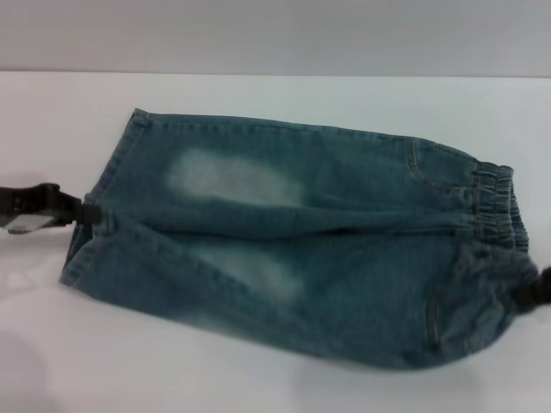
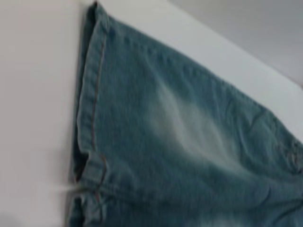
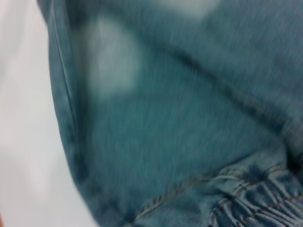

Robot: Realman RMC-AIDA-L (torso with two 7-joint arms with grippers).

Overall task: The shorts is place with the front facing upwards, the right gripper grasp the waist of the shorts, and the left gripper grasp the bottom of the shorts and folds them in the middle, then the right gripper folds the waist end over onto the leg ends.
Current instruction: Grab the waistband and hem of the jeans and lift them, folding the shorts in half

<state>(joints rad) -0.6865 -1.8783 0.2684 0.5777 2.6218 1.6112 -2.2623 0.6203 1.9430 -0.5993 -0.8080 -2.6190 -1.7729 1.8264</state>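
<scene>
On the left we see the left gripper (image 1: pixel 86 212) touching the bottom of the shorts (image 1: pixel 99 206); we cannot tell if it is pinching. The shorts (image 1: pixel 293 241) are partly lifted over the white table (image 1: pixel 275 379). On the right, the right gripper (image 1: pixel 541 286) meets the waist (image 1: pixel 495 202); its grip is hidden.

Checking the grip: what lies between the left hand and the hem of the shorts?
Nothing shows there: in the head view the left hand meets the shorts right at the hem, between the two legs.
</scene>
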